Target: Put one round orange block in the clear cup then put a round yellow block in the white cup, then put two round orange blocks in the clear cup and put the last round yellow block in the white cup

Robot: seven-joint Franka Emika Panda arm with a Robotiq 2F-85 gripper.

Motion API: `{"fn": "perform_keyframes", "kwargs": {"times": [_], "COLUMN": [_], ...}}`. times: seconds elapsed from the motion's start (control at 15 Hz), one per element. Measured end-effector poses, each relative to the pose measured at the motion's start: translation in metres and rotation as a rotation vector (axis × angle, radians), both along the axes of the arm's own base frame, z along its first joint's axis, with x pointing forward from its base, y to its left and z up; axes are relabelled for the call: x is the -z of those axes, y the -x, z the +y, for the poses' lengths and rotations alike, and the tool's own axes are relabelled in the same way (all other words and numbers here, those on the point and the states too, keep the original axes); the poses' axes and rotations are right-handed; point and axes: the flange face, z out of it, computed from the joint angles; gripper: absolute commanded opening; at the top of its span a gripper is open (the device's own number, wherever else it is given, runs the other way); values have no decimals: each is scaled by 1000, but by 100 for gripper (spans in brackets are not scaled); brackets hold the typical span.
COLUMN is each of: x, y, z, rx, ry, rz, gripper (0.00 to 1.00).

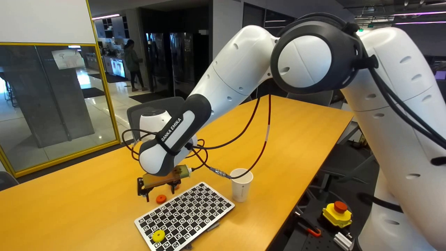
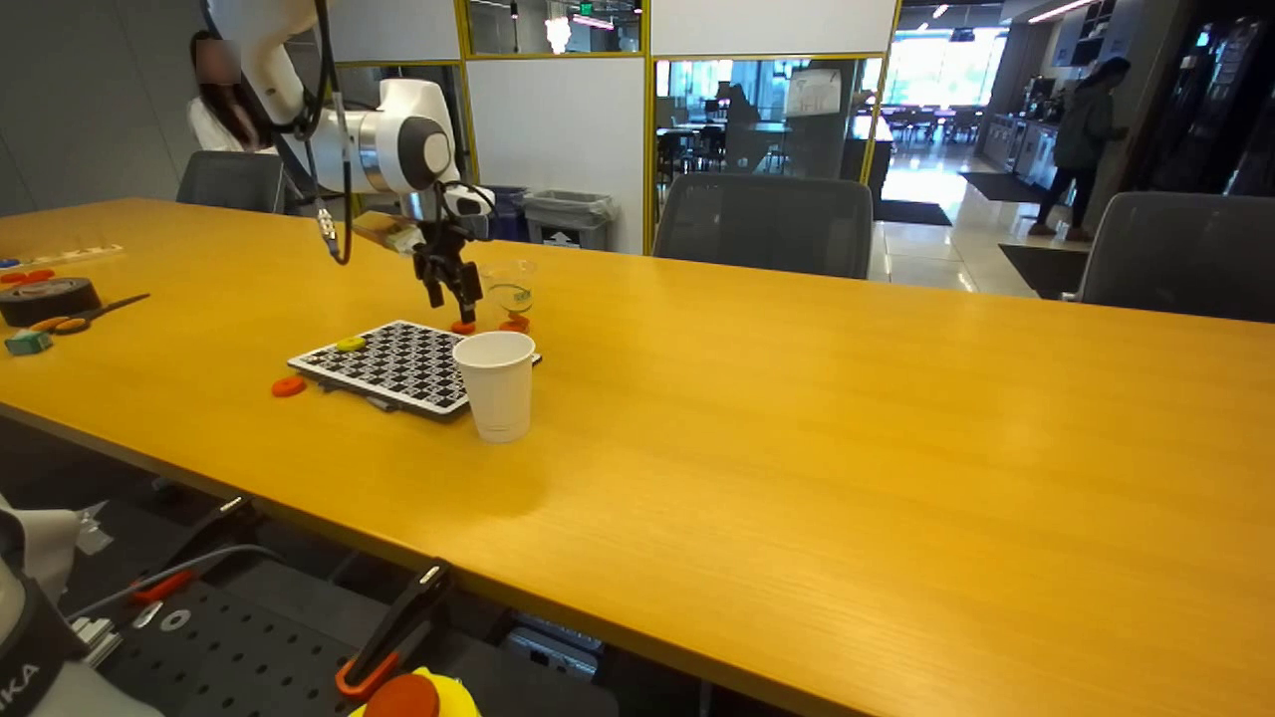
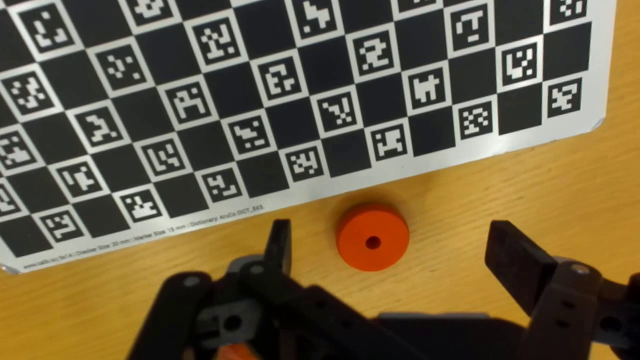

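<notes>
"Pincer (image 3: 387,242) — has it caught anything?"

"Not a thing. Its fingers (image 3: 517,267) are spread wide, with an orange block (image 3: 373,227) between them and a gap on either side. That block lies flat on the tabletop (image 3: 575,200), just beside the long edge of the checkered board (image 3: 292,122)."

"Any more like it?"

"Yes. In an exterior view another orange block (image 2: 289,386) lies on the tabletop, across the board from the pincer. There's also an orange piece (image 2: 515,324) showing low down at the clear cup (image 2: 509,282), which stands past the board; inside it or merely in line with it, I can't tell."

"And yellow?"

"A yellow block (image 1: 156,237) rests on the board, towards the end farther from the white cup (image 1: 240,190). That cup stands upright on the tabletop in both exterior views, just beside a corner at the board's opposite end — its bottom is out of sight, so I can't say what it holds."
</notes>
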Motion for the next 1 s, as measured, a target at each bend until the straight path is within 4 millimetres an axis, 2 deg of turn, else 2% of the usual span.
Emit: {"fn": "perform_keyframes", "kwargs": {"times": [1.0], "x": [17], "y": [-12], "z": [0], "rx": [3], "ry": [8], "rz": [-13], "gripper": [100]}}
